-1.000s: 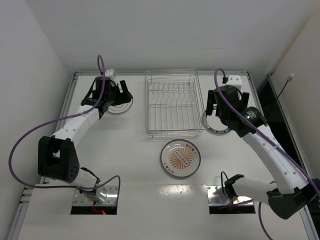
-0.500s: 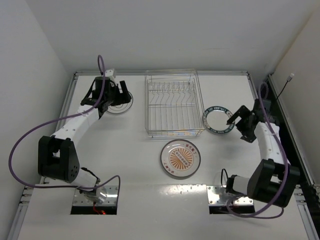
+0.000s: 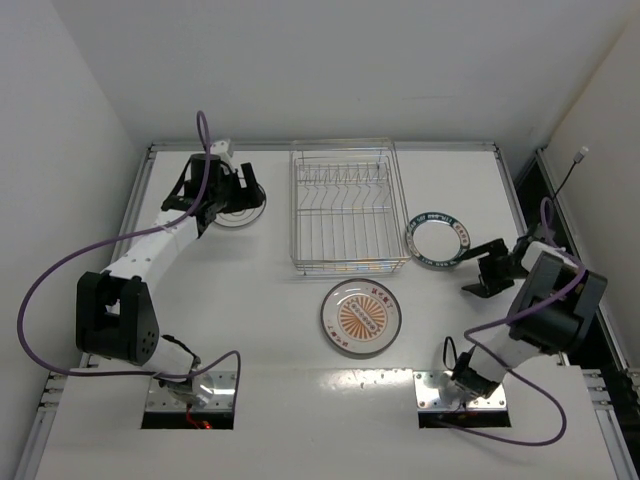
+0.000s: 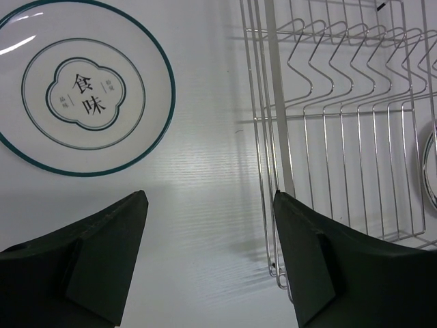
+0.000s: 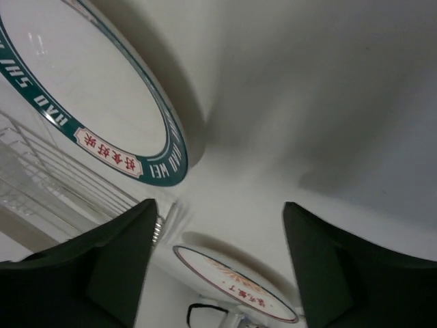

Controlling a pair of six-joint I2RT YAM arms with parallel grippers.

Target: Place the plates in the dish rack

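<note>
Teal-ringed plate (image 4: 85,89), "食味" centre

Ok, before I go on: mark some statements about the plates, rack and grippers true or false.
1. The ringed plate, dark-rimmed plate and orange-centred plate all lie on the table, outside the dish rack. True.
2. The left gripper is shut on the ringed plate. False: it is open and empty, the plate beyond its fingers.
3. The orange-centred plate lies on the near side of the dish rack. True.
4. The right gripper holds the dark-rimmed plate. False: it is open and empty, apart from that plate.
</note>
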